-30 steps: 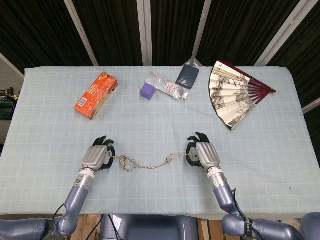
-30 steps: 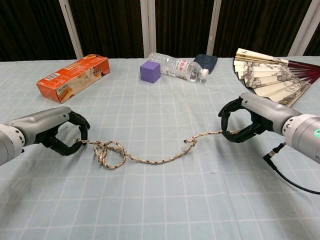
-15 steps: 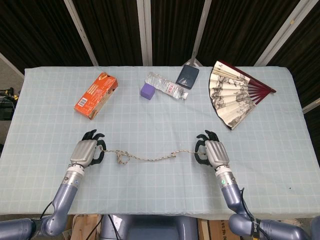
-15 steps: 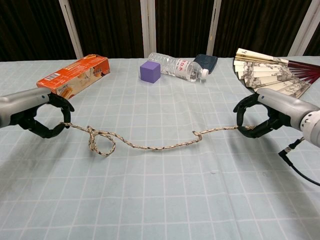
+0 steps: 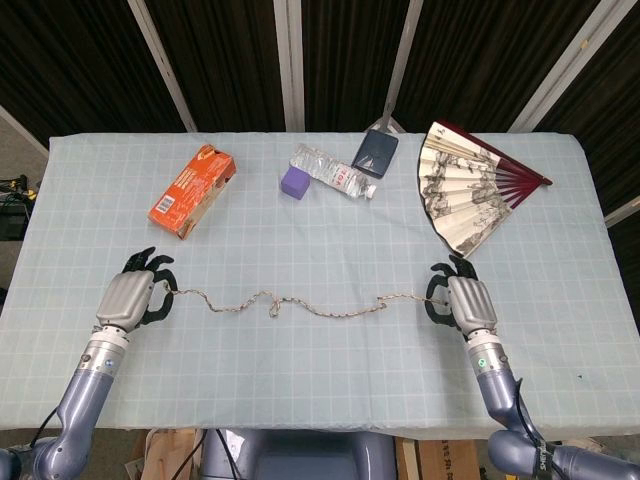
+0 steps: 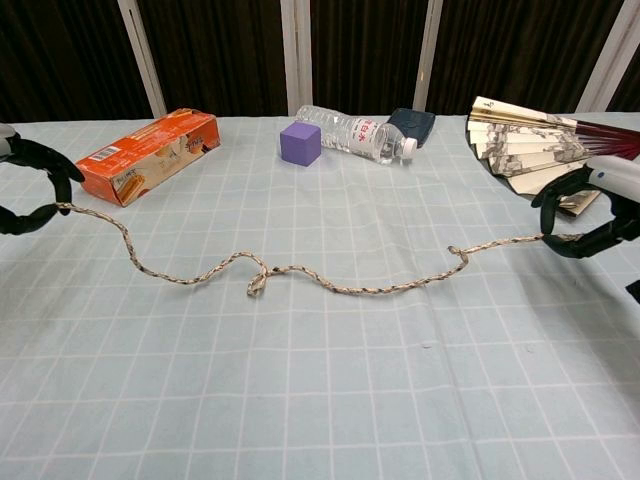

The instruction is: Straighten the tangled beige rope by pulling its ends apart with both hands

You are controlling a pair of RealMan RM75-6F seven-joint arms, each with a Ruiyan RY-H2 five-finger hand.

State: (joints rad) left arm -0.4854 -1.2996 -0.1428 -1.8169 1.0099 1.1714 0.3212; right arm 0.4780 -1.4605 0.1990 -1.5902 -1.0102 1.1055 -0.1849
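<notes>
- We see the beige rope [image 5: 300, 304] [image 6: 300, 272] lying across the near half of the tabletop [image 5: 320, 380], running from the left side toward the right side in a shallow wavy line.
- We note one small kink near its middle and a second small curl closer to its right end; the rest of the rope shows only shallow waves.
- Our left hand [image 5: 130, 296] [image 6: 30, 190] sits near the left edge of the tabletop, its dark fingers curled around the rope's left end and grasping it.
- Our right hand [image 5: 465, 303] [image 6: 590, 215] sits toward the right edge, just below the fan, with its fingers curled in a ring on the rope's right end and grasping it.
- In the chest view, each rope end rises slightly off the cloth where it meets the fingers.
- Along the far edge we see an orange box [image 5: 193, 189] [image 6: 148, 154] toward the left, then a purple cube [image 5: 296, 181] [image 6: 300, 143], a clear plastic bottle [image 5: 335, 172] [image 6: 350, 131] lying on its side, and a dark pouch [image 5: 375, 152] [image 6: 412, 125] near the centre.
- An open paper fan [image 5: 465, 187] [image 6: 540, 148] lies toward the far right corner, well apart from the rope.
</notes>
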